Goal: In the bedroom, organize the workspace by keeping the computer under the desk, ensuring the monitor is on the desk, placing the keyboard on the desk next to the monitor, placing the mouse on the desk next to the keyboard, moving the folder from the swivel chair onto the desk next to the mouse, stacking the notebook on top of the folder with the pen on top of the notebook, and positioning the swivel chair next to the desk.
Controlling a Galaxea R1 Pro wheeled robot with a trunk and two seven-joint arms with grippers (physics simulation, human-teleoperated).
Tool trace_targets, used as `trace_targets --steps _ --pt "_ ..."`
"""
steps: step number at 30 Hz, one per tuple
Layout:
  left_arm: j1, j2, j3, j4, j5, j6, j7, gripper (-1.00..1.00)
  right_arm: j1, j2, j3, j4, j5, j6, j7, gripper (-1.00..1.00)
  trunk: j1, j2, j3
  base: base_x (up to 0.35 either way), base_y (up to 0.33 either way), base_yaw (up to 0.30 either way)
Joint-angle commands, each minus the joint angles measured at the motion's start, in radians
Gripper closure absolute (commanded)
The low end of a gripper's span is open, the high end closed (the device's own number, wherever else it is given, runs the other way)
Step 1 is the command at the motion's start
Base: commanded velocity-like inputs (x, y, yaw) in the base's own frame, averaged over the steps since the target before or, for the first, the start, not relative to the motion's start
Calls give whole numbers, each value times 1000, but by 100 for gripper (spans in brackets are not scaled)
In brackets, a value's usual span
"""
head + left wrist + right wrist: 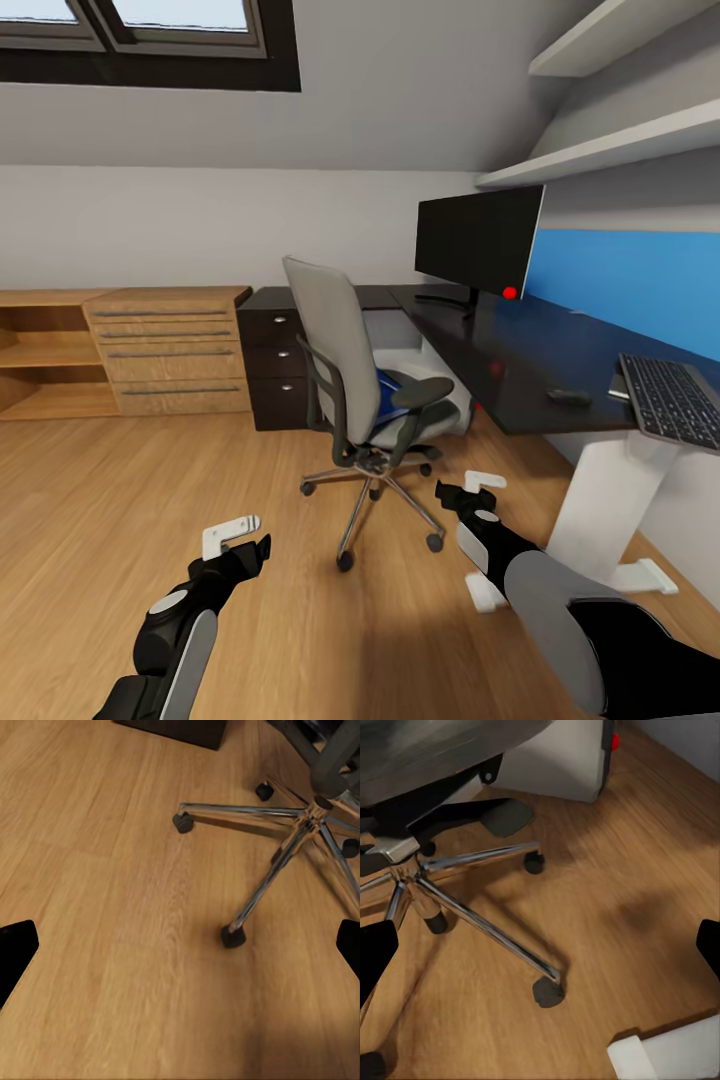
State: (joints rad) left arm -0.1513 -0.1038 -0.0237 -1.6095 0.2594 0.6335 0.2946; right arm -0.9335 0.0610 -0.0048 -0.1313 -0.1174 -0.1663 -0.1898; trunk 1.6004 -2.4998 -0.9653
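The swivel chair point(365, 385) stands ahead of both grippers, the blue folder point(387, 392) on its seat, beside the bench point(520, 360) carrying monitor point(478, 240), mouse point(569, 396) and keyboard point(673, 400). Left gripper point(240, 537) and right gripper point(470, 492) hover low, jaws apart; wrist views add the chair's chrome base over the wooden floor point(112, 907)

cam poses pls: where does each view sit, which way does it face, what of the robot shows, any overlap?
Head: high, facing forward-down at the swivel chair and desk; left gripper and right gripper show.
Left wrist: low, facing the floor and chair wheels; dark fingertips at the edges.
Right wrist: low, facing the chair base and the computer; fingertips at the edges.
Shared: all three see the chair's chrome base.
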Motion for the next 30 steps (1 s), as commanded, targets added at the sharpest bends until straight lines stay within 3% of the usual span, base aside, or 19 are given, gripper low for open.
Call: trace_targets --steps 1,8,14,30 --pt "-1 1 -1 -1 11 3 9 -100 -1 0 0 1 -10 -6 0 -100 0 0 -1 187 0 0" --pt "-1 4 2 -1 12 3 9 -100 -1 0 -18 -2 -14 -10 1 -100 0 0 -1 183 0 0" --pt "-1 22 2 -1 13 3 7 -100 -1 0 -42 -3 -57 -17 1 -100 0 0 -1 262 0 0" --pt "-1 26 4 -1 14 2 7 -100 -1 0 -42 -4 -64 -27 2 -100 0 0 -1 156 0 0"
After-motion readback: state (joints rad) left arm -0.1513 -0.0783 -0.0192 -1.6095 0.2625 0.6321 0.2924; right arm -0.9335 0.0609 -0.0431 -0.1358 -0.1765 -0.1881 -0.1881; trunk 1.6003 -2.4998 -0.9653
